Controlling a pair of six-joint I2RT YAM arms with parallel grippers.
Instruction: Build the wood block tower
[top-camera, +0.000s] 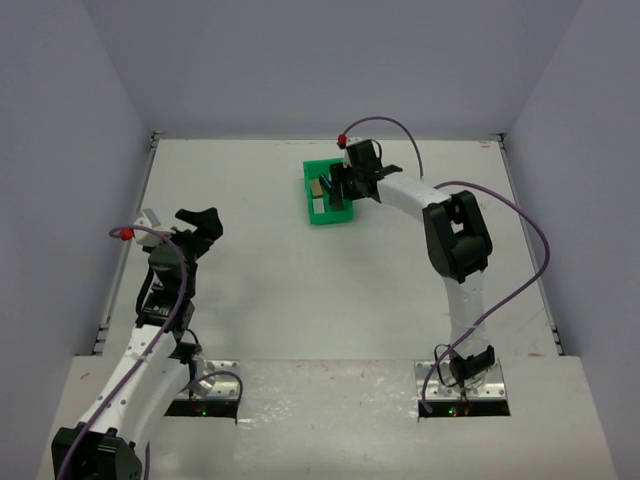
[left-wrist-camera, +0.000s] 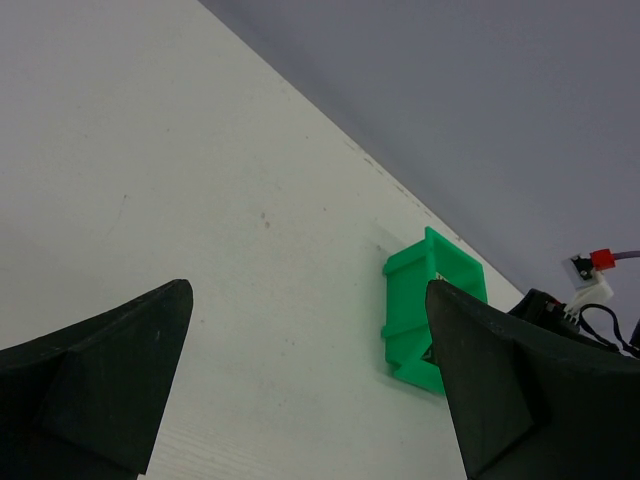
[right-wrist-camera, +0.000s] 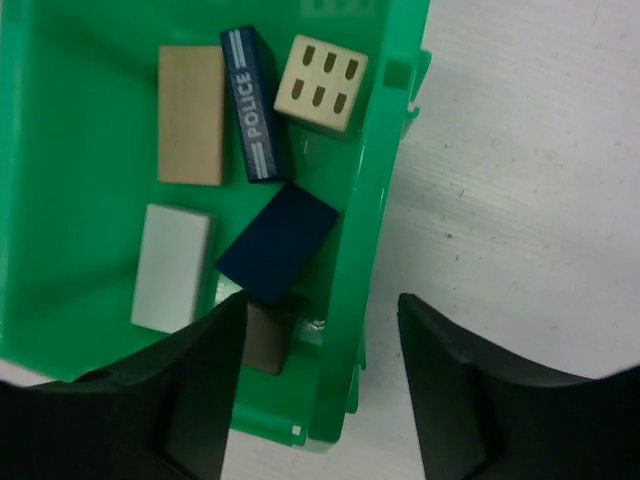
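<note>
Plainly, nothing is stacked yet: no tower stands on the table (top-camera: 280, 300). The left claw (top-camera: 198, 220), at 9 o'clock in the top view, hangs open and empty over the tabletop. Toward 12 o'clock sits the bin (top-camera: 314, 216), with six blocks loose inside: white (right-wrist-camera: 172, 267), tan (right-wrist-camera: 191, 115), POLICE (right-wrist-camera: 253, 105), brown (right-wrist-camera: 268, 338), dark blue (right-wrist-camera: 277, 242) and a cream cube (right-wrist-camera: 321, 83). The right claw (right-wrist-camera: 320, 310) hovers above, jaws apart, holding nothing, astride the bin's wall. That wall, and dark blue crowding brown, will likely hamper picking. Every pick and placement remains.
</note>
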